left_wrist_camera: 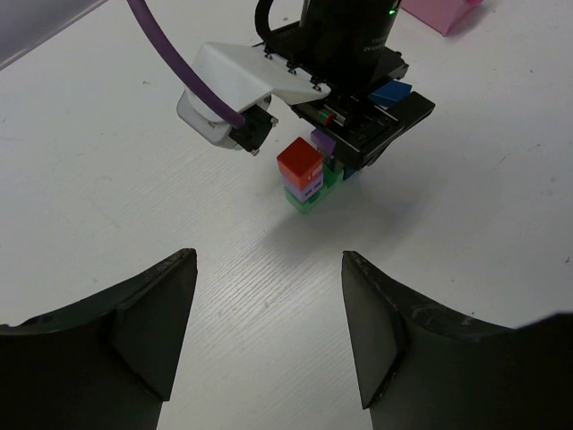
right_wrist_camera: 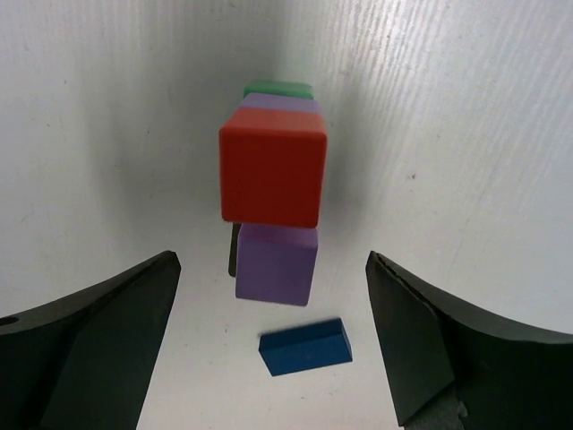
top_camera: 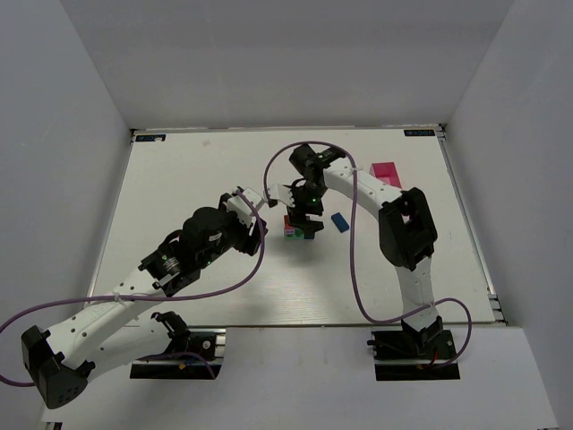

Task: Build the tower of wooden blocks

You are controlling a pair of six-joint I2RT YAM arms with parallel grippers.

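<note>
The wood block tower (top_camera: 299, 229) stands mid-table. In the left wrist view a red cube (left_wrist_camera: 299, 161) tops a lilac and a green cube (left_wrist_camera: 304, 202), with a purple cube (left_wrist_camera: 322, 141) on a second column behind. From above, the right wrist view shows the red cube (right_wrist_camera: 273, 176), the purple cube (right_wrist_camera: 277, 262) and a green edge (right_wrist_camera: 279, 89). A loose blue block (right_wrist_camera: 305, 347) lies on the table beside the tower (top_camera: 338, 221). My right gripper (right_wrist_camera: 270, 260) hovers open and empty right over the tower (top_camera: 304, 208). My left gripper (left_wrist_camera: 266, 260) is open and empty, left of the tower (top_camera: 257, 227).
A pink rectangular box (top_camera: 387, 173) lies at the back right, also in the left wrist view (left_wrist_camera: 439, 12). Purple cables loop over the table by both arms. White walls enclose the table on three sides.
</note>
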